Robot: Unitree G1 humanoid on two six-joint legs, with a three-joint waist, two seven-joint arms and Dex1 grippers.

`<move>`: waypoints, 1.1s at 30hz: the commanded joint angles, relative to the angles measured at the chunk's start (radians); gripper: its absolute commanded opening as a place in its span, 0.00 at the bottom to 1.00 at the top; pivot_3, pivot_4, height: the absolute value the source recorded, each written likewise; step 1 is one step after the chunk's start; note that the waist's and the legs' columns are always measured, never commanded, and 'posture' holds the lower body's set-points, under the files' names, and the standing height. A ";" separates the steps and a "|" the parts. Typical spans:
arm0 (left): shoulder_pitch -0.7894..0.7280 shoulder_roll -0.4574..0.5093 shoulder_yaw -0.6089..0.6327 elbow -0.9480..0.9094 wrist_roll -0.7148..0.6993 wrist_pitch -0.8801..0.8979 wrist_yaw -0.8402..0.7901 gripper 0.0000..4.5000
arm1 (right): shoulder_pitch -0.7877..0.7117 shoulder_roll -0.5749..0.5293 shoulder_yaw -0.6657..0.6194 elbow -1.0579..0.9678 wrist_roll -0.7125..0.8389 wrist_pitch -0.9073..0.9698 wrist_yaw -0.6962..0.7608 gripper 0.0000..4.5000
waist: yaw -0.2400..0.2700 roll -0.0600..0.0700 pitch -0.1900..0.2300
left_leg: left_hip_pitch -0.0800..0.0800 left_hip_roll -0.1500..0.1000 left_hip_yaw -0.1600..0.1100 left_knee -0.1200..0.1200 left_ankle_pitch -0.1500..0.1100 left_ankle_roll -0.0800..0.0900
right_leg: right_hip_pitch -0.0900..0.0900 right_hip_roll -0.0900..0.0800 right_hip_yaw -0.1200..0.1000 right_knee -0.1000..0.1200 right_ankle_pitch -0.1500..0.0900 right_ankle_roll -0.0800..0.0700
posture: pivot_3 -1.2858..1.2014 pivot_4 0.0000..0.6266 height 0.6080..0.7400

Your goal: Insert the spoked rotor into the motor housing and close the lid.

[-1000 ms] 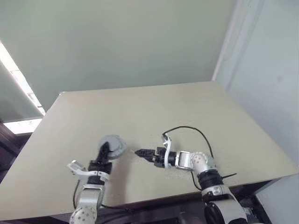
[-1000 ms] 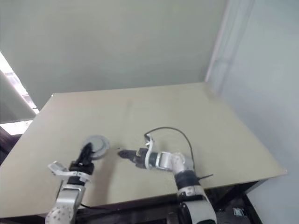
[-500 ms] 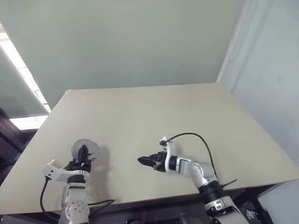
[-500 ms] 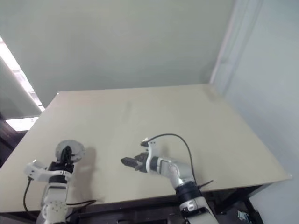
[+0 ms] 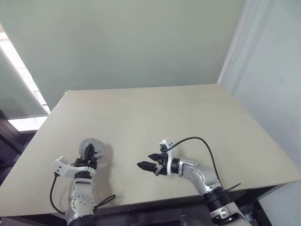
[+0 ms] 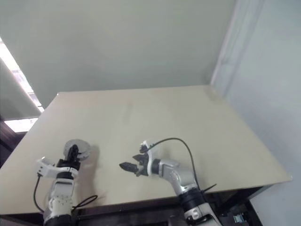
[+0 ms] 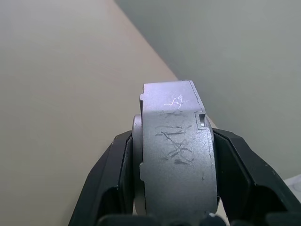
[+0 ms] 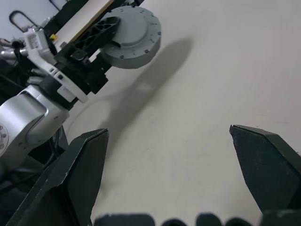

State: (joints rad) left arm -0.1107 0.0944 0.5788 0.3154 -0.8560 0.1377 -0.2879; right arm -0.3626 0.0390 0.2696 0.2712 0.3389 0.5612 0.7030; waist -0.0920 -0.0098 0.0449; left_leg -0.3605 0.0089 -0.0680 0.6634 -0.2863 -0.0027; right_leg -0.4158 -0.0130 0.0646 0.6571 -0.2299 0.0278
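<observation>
Support: table (image 5: pixel 188 117), one flat pale beige top, plain and matt.
Place in frame: fills the middle and lower part of the head views; far edge runs across mid-frame, near edge along the bottom.
Shape: four-sided, corners at upper left, upper right and lower right of the top.
Backdrop: far edge sits against a pale green wall (image 5: pixel 141 42).
Surface marks: soft shadow patches at lower left and lower centre.
Objects lying directly on top: none.
</observation>
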 commanded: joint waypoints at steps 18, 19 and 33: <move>0.009 0.022 -0.020 -0.032 0.073 0.020 0.010 0.45 | -0.025 0.005 0.008 -0.013 -0.026 -0.043 0.001 1.00 | 0.013 -0.001 0.000 | 0.002 0.000 0.000 0.001 0.000 0.000 | 0.002 0.000 0.000 0.000 0.000 0.000 | 0.52 0.00 1.00; 0.004 0.021 -0.020 -0.024 0.094 -0.002 0.020 0.52 | -0.026 0.006 0.007 -0.012 -0.025 -0.043 0.000 1.00 | 0.014 -0.001 0.000 | 0.002 0.000 0.000 0.001 0.000 0.000 | 0.002 0.000 0.000 0.000 0.000 0.000 | 0.52 0.00 1.00; -0.008 0.046 -0.021 -0.021 0.158 -0.031 0.015 0.99 | -0.029 0.004 0.003 -0.012 -0.024 -0.042 0.002 1.00 | 0.021 -0.001 0.000 | 0.003 -0.001 -0.001 0.002 0.000 0.000 | 0.004 -0.001 -0.001 0.000 0.001 0.001 | 0.52 0.00 1.00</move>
State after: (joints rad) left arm -0.0971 0.1299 0.5585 0.3335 -0.7190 0.1451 -0.2858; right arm -0.3664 0.0349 0.2862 0.2726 0.3126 0.5397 0.7002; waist -0.0705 -0.0110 0.0444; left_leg -0.3575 0.0082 -0.0687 0.6659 -0.2863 -0.0028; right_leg -0.4115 -0.0138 0.0635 0.6575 -0.2292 0.0286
